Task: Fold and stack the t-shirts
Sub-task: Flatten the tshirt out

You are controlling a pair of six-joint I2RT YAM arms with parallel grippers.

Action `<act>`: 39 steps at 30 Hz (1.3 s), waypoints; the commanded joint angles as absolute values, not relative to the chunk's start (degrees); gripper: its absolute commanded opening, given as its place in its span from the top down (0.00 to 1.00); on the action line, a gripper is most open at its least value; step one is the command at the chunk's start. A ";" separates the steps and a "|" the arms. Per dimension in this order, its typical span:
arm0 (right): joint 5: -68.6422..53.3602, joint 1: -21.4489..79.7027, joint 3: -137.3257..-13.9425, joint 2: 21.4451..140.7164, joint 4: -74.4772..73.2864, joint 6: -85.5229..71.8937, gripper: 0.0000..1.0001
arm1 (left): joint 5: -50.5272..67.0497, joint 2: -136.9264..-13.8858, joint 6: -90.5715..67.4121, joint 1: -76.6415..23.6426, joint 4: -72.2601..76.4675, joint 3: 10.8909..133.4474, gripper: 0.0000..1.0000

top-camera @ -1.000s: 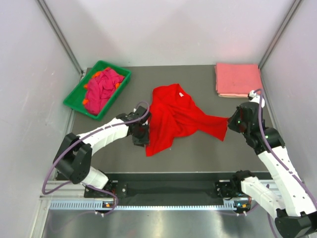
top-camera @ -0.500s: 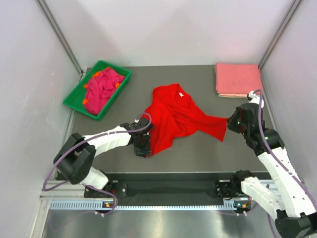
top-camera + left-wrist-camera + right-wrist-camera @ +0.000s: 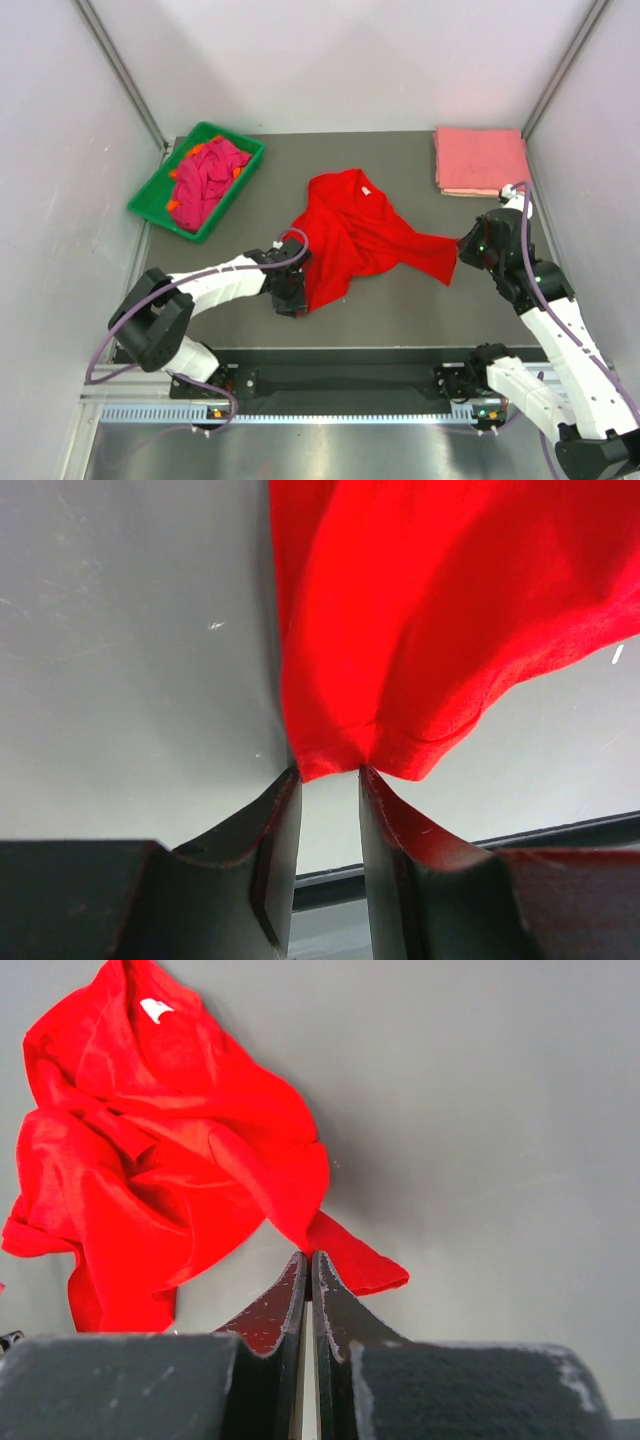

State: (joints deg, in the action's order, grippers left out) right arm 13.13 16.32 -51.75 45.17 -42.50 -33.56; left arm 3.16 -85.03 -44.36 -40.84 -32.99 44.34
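The bright red t-shirt (image 3: 360, 235) lies crumpled in the middle of the table, its white neck label (image 3: 366, 190) at the far side. My left gripper (image 3: 290, 298) is at the shirt's near-left corner. In the left wrist view (image 3: 330, 772) its jaws stand a little apart, with the red hem (image 3: 400, 630) bunched just at the tips. My right gripper (image 3: 462, 248) is shut on the shirt's right tip. In the right wrist view (image 3: 310, 1253) the red cloth (image 3: 170, 1160) runs into the closed jaws. A folded salmon pink t-shirt (image 3: 480, 160) lies at the far right.
A green tray (image 3: 150, 200) at the far left holds crumpled magenta and orange shirts (image 3: 208, 175). White walls close in the table on three sides. The table's near edge with a black rail (image 3: 350, 355) is just on the near side of the left gripper.
The left gripper has moved nearer and slightly right to the shirt's near-left corner, and that hem has drawn in. The right arm has hardly moved.
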 commanded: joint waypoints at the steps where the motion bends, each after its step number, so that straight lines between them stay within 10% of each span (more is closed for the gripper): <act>1: 12.57 15.65 -51.59 44.12 -41.05 -33.57 1.00 | -2.28 -84.03 -45.62 -40.96 -32.60 43.94 0.65; 39: 12.04 15.65 -51.15 44.91 -40.52 -33.57 1.00 | 0.88 -87.71 -44.47 -40.96 -28.83 42.71 0.67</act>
State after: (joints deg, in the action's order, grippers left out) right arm 12.27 16.32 -51.33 45.01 -42.39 -33.58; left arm 1.91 -85.06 -43.72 -40.97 -32.38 44.31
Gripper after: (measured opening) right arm 0.009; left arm 0.333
